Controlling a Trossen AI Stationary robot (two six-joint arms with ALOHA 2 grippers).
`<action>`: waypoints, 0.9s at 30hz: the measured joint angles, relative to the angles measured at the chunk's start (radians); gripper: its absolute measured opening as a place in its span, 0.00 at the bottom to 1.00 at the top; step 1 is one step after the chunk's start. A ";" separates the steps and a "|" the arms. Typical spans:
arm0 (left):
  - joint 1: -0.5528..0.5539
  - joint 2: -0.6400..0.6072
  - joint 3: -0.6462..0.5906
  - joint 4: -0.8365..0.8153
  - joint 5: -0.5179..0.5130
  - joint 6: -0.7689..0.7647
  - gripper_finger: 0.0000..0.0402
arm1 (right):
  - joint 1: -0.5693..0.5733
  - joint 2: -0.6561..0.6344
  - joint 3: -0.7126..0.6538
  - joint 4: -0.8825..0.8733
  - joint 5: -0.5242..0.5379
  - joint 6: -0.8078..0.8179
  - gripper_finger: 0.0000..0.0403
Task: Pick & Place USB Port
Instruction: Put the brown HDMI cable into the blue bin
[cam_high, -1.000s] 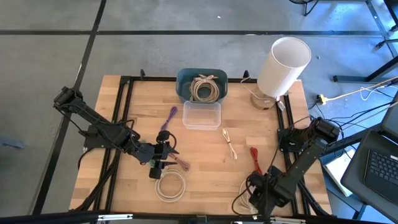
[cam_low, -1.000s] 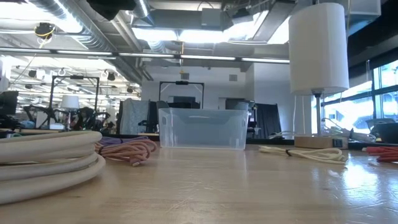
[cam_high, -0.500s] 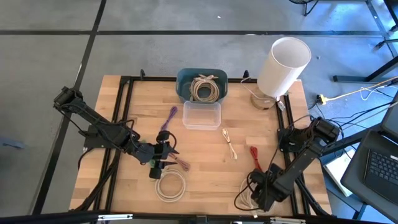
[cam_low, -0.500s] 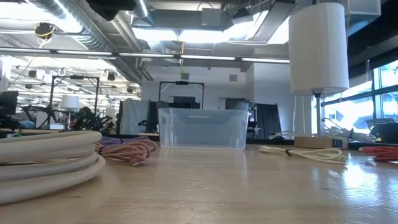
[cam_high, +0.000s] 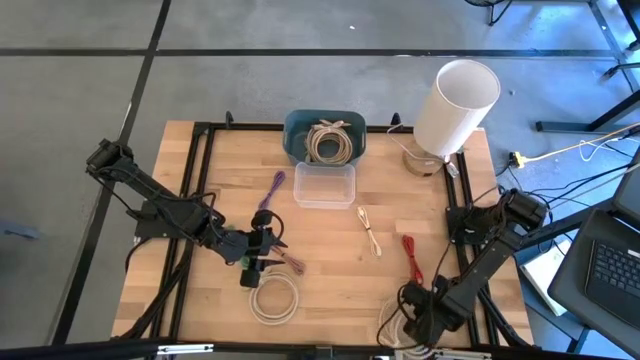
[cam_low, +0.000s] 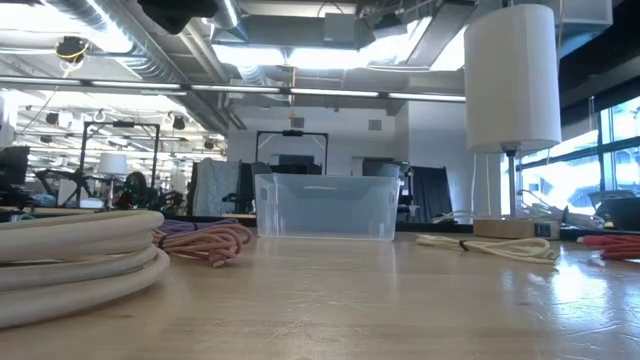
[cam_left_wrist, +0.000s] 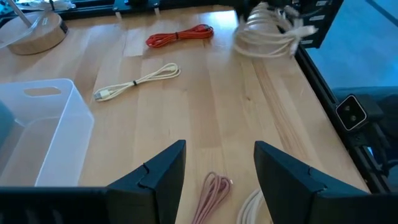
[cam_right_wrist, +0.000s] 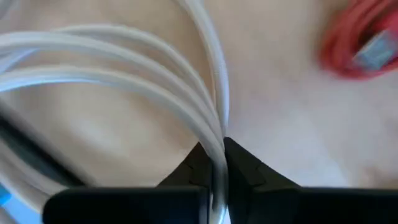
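1. The left gripper (cam_high: 262, 258) hovers with fingers (cam_left_wrist: 283, 180) parted, holding nothing, above the pink cable (cam_high: 291, 263).
2. The right gripper (cam_high: 408, 322), at five o'clock on the table (cam_high: 330, 250), pinches the white cable coil (cam_right_wrist: 124, 93).
3. The coil's strands run ten-to-four in the wrist view; which way its plug points is hidden.

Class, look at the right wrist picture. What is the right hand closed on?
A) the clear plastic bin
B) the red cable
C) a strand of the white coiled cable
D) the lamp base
C: the right hand has its fingers pinched together on a strand of the white coiled cable, while the red cable lies apart from it.
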 joint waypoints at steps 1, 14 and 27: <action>-0.002 0.000 0.000 -0.003 -0.001 -0.009 0.46 | 0.006 0.000 0.023 -0.006 -0.002 0.003 0.04; -0.024 0.002 0.000 0.003 -0.024 -0.015 0.46 | 0.023 -0.001 0.270 -0.094 0.649 -0.236 0.04; -0.023 0.002 0.000 0.011 -0.043 0.029 0.46 | -0.682 -0.002 0.260 0.013 0.586 -1.228 0.04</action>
